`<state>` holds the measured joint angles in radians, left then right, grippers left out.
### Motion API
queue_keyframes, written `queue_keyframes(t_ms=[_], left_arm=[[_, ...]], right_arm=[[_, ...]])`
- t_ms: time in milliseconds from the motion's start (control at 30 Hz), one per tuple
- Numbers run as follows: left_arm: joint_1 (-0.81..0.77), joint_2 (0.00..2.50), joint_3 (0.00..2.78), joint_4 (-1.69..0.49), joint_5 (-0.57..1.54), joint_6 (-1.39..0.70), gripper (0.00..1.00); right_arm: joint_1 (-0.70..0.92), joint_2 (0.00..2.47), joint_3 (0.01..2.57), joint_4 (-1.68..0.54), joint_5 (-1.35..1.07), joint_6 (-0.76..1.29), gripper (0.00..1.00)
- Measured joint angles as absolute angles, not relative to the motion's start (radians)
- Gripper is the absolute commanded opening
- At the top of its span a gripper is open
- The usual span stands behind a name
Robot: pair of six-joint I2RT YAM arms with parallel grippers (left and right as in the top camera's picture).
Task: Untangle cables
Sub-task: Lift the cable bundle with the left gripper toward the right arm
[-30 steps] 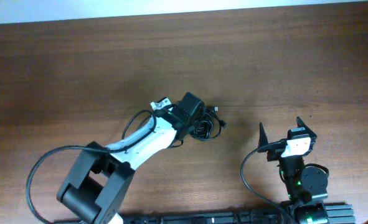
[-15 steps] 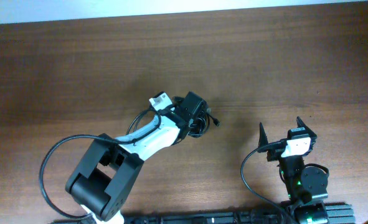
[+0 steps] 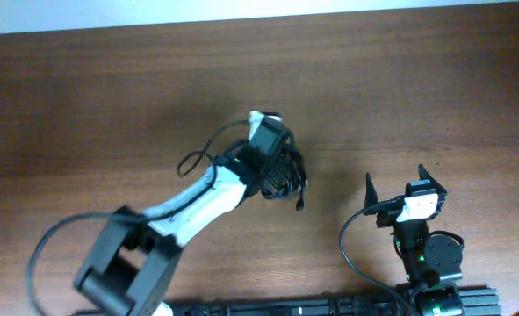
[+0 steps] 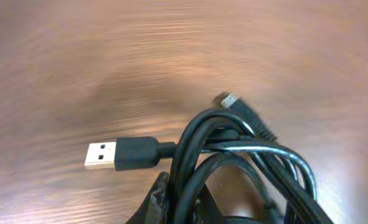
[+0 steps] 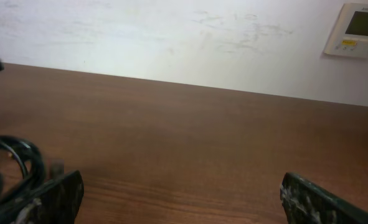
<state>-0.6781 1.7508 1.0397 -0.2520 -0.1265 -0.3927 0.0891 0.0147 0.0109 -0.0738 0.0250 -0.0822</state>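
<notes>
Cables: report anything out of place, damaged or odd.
The cables are one tangled bundle with crossing loops, pinched in the shut left gripper. A USB plug juts out sideways. No damage or fraying shows.

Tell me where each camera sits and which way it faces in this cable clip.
Overhead: above the table, looking straight down; left gripper shut on the cables, right gripper open, apart from them.
Left wrist: low over the wood, looking along its fingers at the bundle and a USB plug.
Right wrist: low, facing across the table to the wall; both its fingers show.
Shared: all three show the cables.
</notes>
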Motion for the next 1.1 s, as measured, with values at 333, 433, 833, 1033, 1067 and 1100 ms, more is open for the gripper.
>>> queue_keyframes(t_ms=[333,433,833,1033,1067,1100], left_arm=[[-0.681,1.499,1.04,-0.133,0.289,0.344,0.02],[-0.679,1.499,1.04,-0.155,0.244,0.363,0.5],[-0.635,1.697,1.04,-0.303,0.221,0.311,0.82],[-0.635,1.791,1.041,-0.247,0.24,0.444,0.88],[-0.635,1.811,1.041,-0.218,0.248,0.457,0.9],[-0.635,1.827,1.042,-0.192,0.253,0.462,0.92]], right_arm=[[0.089,0.015,0.011,-0.074,0.025,-0.082,0.99],[0.089,0.015,0.011,-0.074,0.025,-0.082,0.99],[0.089,0.015,0.011,-0.074,0.025,-0.082,0.99],[0.089,0.015,0.011,-0.074,0.025,-0.082,0.99],[0.089,0.015,0.011,-0.074,0.025,-0.083,0.99],[0.089,0.015,0.011,-0.074,0.025,-0.082,0.99]])
